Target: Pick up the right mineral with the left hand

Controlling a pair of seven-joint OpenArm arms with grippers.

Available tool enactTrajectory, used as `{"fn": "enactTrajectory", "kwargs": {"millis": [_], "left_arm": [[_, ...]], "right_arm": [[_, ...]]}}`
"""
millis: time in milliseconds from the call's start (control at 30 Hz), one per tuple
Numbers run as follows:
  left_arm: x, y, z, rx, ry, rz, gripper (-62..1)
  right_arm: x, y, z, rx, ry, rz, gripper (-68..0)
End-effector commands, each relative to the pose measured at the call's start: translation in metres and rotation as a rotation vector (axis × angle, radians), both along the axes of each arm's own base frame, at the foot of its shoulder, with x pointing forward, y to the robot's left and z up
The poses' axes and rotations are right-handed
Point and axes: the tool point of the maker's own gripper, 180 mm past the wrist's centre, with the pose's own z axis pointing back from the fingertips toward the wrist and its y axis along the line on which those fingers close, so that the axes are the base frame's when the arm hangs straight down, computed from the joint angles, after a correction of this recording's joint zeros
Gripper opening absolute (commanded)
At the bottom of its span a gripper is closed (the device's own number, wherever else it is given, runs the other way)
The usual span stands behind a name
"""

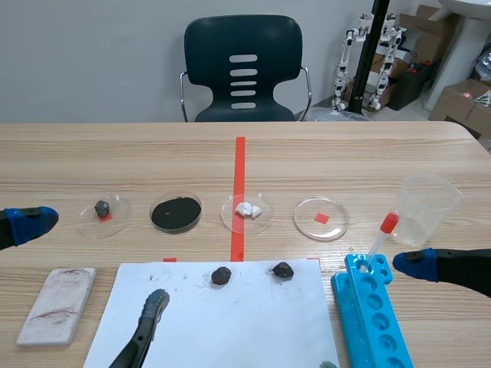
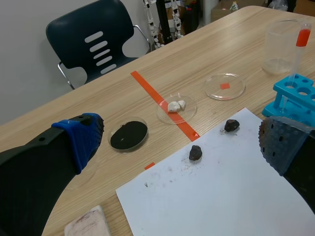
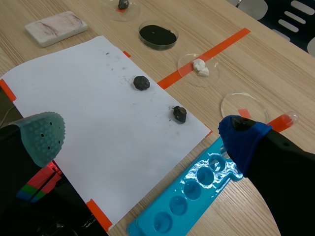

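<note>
Though the right mineral shows whole, the paper is cropped

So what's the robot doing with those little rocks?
Nothing is being held yet. Two dark rocks lie on the white paper: the left rock and the right rock. The left gripper is open and off to the left side of the table, touching neither rock; its job is to pick up the right rock. The right gripper is open too, beside the blue rack.
</note>
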Motion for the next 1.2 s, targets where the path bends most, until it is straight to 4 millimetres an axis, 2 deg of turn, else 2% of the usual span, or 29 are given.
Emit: {"fn": "enactTrajectory", "kwargs": {"millis": [0, 1167], "left_arm": [[0.0015, 0.0002, 0.0049, -0.009, -0.020, 0.001, 1.4], [0.0059, 0.0005, 0.0032, 0.001, -0.016, 0.005, 1.4]], "right_arm": [[0.0033, 0.0005, 0.0070, 0.017, -0.024, 0.001, 0.4], [0.0033, 0.0005, 0.0070, 0.017, -0.024, 0.001, 0.4]]}}
